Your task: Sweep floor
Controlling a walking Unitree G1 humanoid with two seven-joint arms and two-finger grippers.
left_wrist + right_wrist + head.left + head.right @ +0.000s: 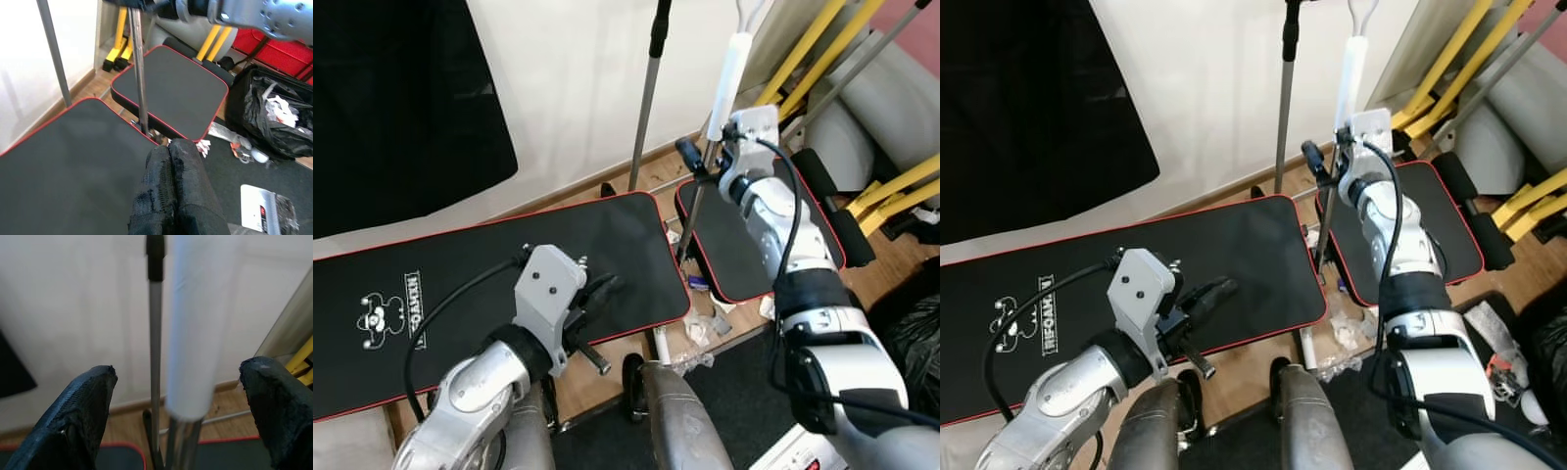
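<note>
Upper right of the frame, the right hand (pixel 697 160) reaches the white-gripped broom handle (pixel 725 86), fingers (pixel 80 416) spread wide either side of it, not gripping. Lower left, the left hand (pixel 603 290) hovers pressed closed over a black, red-edged mat (pixel 460 284) beside paper scraps (pixel 705 328) on the floor.

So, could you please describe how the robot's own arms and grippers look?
Both arms are silver metal with dark joint bands and looping black cables. The left gripper and right gripper each have grey housings and long black, rough-textured fingers.
</note>
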